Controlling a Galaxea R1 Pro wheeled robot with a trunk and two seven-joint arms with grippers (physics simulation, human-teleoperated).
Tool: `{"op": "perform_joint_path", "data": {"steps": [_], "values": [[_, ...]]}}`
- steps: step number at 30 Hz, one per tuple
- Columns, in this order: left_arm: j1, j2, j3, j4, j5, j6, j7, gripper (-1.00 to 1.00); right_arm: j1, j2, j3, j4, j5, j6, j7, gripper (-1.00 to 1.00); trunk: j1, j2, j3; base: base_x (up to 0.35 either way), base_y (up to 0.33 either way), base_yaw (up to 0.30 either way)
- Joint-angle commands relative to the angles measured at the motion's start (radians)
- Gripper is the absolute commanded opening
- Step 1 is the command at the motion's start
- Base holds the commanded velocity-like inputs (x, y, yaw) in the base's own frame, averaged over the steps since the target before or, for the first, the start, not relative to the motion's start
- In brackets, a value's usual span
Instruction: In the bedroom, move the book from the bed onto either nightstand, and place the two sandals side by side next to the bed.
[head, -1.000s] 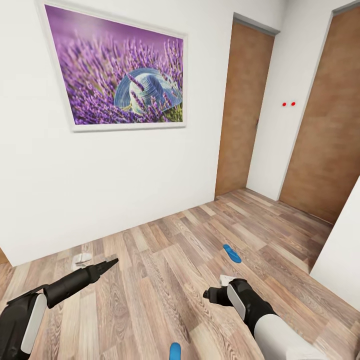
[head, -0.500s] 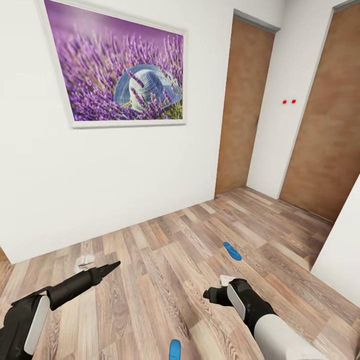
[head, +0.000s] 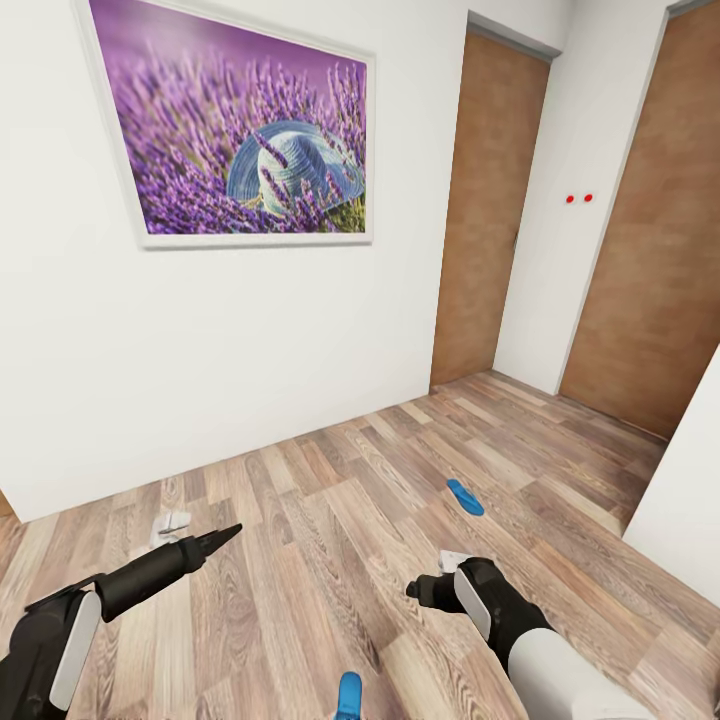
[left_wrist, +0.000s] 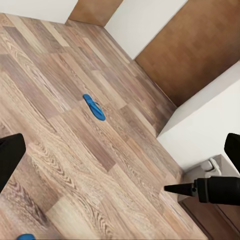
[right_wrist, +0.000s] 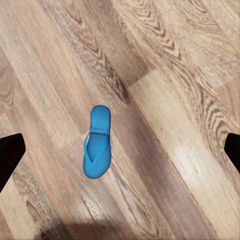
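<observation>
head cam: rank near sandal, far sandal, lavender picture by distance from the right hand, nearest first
1. Near sandal: on the floor just inward of the right hand, at the view's bottom edge.
2. Far sandal: on the floor ahead, toward the doors.
3. Lavender picture: high on the white wall, beyond both.

The left arm (head: 60, 625) is a matte black tube with a white rounded panel on its thick segment at about 8 o'clock in the head view, narrowing to a slim black left end effector (head: 215, 537) that tapers to a point. The right arm (head: 545, 655) has a smooth white cylindrical forearm at 5 o'clock, a bulky black wrist housing with a pale grey side plate, and a short black right end effector (head: 425, 590). Black finger tips (right_wrist: 10, 157) edge the right wrist view.
</observation>
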Motion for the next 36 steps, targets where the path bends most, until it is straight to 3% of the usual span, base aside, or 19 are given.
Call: {"op": "perform_joint_path", "data": {"steps": [1,17,27,36], "values": [[-0.001,0.000,-0.001,0.000,0.005,0.007,-0.001,1.00,0.000,0.000,-0.001,-0.001,-0.004,0.005,0.000,1.00,0.004,-0.008,-0.004,0.000,0.000,0.000],[0.000,0.000,-0.005,0.001,0.005,0.006,-0.001,1.00,0.000,0.000,-0.001,-0.001,-0.003,0.005,0.000,1.00,0.065,-0.120,-0.054,0.000,0.000,0.000],[-0.001,0.000,-0.046,0.002,0.006,0.006,0.001,1.00,0.000,0.001,-0.001,-0.001,-0.003,0.005,0.000,1.00,0.103,-0.190,-0.086,0.000,0.000,0.000],[-0.001,0.000,-0.050,0.002,0.006,0.006,0.001,1.00,0.000,0.002,-0.001,-0.001,-0.003,0.005,0.000,1.00,0.138,-0.253,-0.114,0.000,0.000,0.000]]}}
